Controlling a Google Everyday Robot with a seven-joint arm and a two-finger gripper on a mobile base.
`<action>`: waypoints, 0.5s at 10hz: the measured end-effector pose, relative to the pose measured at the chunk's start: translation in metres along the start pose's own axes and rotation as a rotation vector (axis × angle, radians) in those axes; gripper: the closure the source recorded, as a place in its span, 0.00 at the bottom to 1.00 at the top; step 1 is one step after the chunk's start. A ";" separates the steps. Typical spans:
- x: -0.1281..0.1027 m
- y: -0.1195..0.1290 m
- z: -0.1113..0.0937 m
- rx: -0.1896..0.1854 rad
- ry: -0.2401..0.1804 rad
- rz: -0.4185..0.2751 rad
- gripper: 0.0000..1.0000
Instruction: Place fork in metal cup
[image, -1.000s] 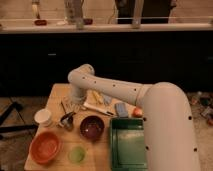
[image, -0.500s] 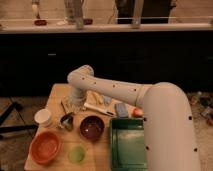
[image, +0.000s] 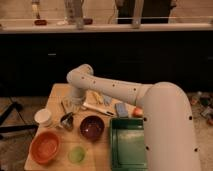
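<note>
single camera view. the pincer (image: 71, 105) is shown at the end of the white arm (image: 107, 89), low over the far left part of the table (image: 98, 153), just beyond the metal cup (image: 66, 120). it is lost against the clutter, and whether it is wide, narrow or holding anything cannot be told. a thin grey strip (image: 63, 105) beside it cannot be identified.

the table's far right corner and most of its right edge are hidden by the bulky lower section of the arm. the near edge is cut off by the frame. the small items along the far edge are hard to make out: a yellowish piece (image: 95, 96), a pale utensil (image: 98, 107), a grey-blue block (image: 121, 109) and an orange-red object (image: 137, 112).

open room is scarce. the metal cup is hemmed between the white ribbed cup (image: 43, 117), toward the left edge, and the maroon bowl (image: 92, 127) at mid-table. the orange bowl (image: 45, 147) is placed at the near left corner, the pale green cup (image: 76, 154) beside it along the near edge, and the green tray (image: 127, 145) toward the near right corner.

the metal cup is seen as small, silvery and shiny with a dark inside, smaller than the maroon bowl.
</note>
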 end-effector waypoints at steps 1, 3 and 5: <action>-0.001 -0.001 0.000 0.000 -0.001 -0.002 1.00; -0.003 -0.003 0.001 -0.001 -0.006 -0.007 1.00; -0.005 -0.004 0.002 -0.002 -0.011 -0.011 1.00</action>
